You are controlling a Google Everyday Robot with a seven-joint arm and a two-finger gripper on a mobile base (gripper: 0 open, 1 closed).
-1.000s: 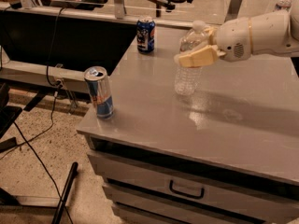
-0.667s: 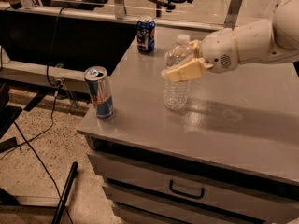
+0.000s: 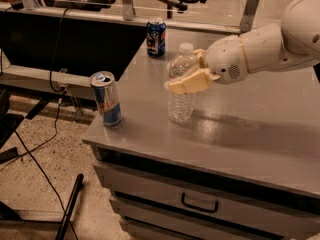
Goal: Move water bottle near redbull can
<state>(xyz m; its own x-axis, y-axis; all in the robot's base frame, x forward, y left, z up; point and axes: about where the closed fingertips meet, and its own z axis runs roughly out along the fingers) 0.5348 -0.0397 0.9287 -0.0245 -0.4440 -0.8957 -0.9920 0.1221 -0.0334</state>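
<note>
The water bottle (image 3: 180, 104) is a clear ribbed plastic bottle with a white cap, upright on the grey table (image 3: 240, 129) near its middle-left. My gripper (image 3: 189, 74) comes in from the right and is shut on the bottle's upper part, hiding its label. The redbull can (image 3: 106, 100), slim, silver and blue with a red logo, stands at the table's front left corner, a short way left of the bottle.
A shorter dark blue can (image 3: 156, 37) stands at the table's far left edge. A drawer with a dark handle (image 3: 199, 206) is below the tabletop. Cables (image 3: 35, 149) and a black pole (image 3: 70, 206) lie on the floor to the left.
My gripper has carried the water bottle leftward and toward the front, closer to the redbull can. The cans have not moved.
</note>
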